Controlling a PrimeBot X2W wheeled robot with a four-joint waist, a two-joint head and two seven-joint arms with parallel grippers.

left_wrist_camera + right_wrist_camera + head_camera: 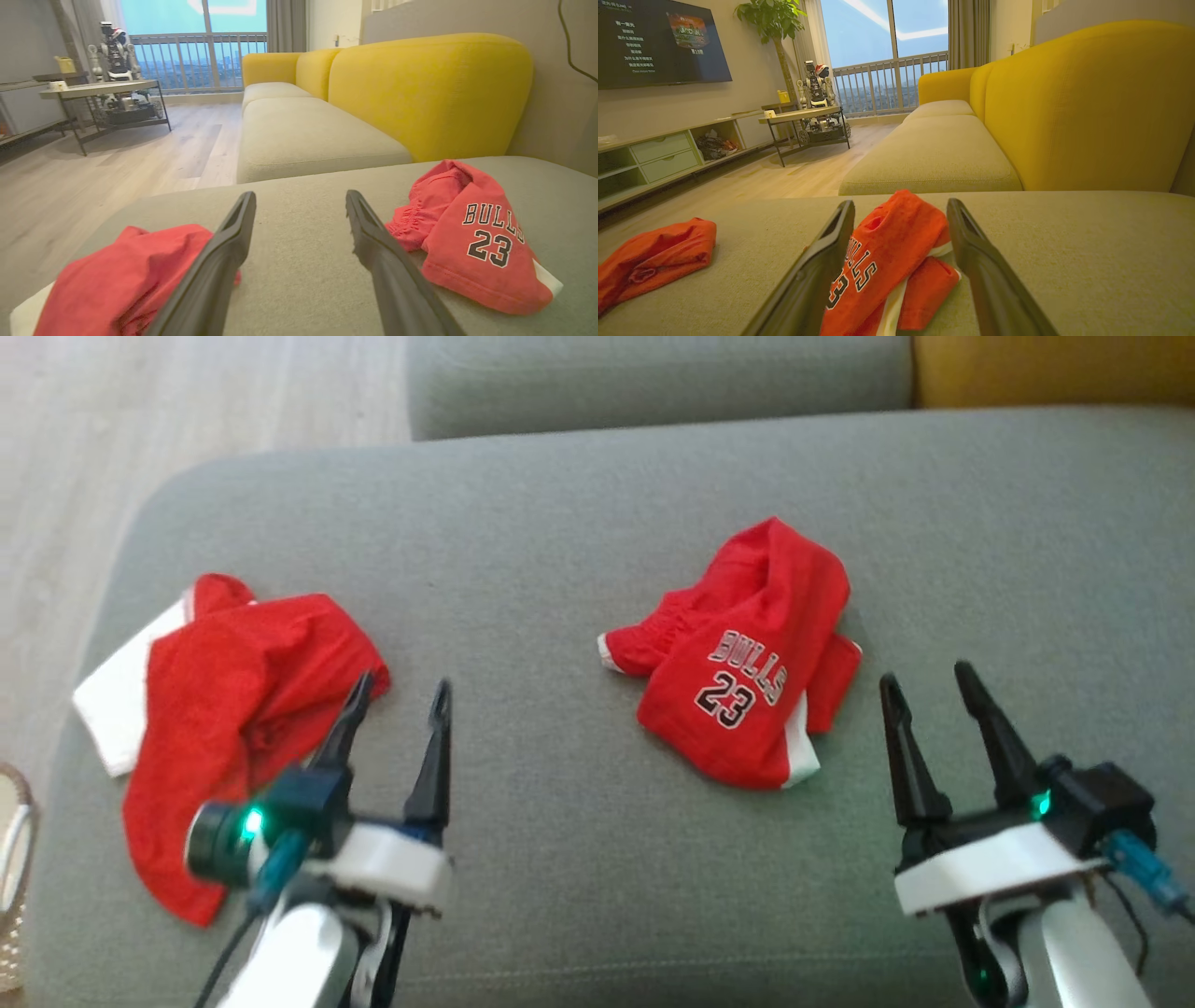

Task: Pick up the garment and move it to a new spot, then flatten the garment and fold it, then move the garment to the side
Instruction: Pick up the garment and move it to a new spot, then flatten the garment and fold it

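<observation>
Likely soft, light and limp, the crumpled Bulls garment [747, 681] lies on the sofa cushion [560, 523] just left of my right end effector [924, 674], spread empty like my left end effector [400, 686]; I would pinch its white-trimmed near hem [801, 747].

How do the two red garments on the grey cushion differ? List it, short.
Print: the right garment shows BULLS 23 lettering; the left garment shows no print. Pose: the left garment sprawls wider; the right garment is bunched tighter. White: the left garment has a broad white panel; the right garment only narrow trim. Both are red, rumpled and lie loose on the grey cushion.
</observation>
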